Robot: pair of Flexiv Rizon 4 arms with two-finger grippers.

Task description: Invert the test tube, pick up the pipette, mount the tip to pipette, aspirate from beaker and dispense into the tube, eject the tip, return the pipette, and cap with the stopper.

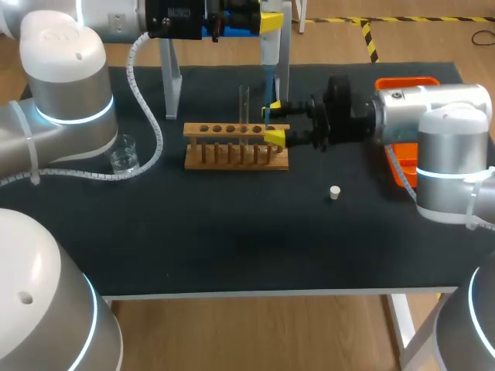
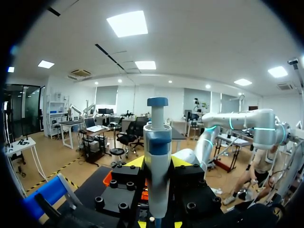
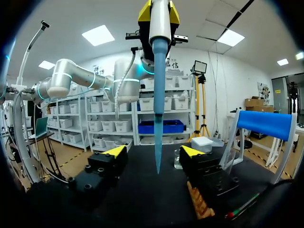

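Note:
My left gripper (image 1: 267, 22) hangs above the back of the table, shut on the white and blue pipette (image 2: 157, 156). The pipette points straight down with a long blue tip (image 1: 267, 89) on its end. My right gripper (image 1: 274, 122) reaches in from the right and stands open, one yellow finger on each side of the tip (image 3: 158, 99) without touching it. A wooden rack (image 1: 236, 147) sits just under them with a glass test tube (image 1: 244, 108) upright in it. The glass beaker (image 1: 124, 153) stands at the left. A small white stopper (image 1: 334, 192) lies in front of my right arm.
An orange tray (image 1: 406, 82) sits at the back right, partly behind my right arm. The legs of the pipette stand (image 1: 171, 81) rise behind the rack. Bare black mat runs from the rack to the table's front edge.

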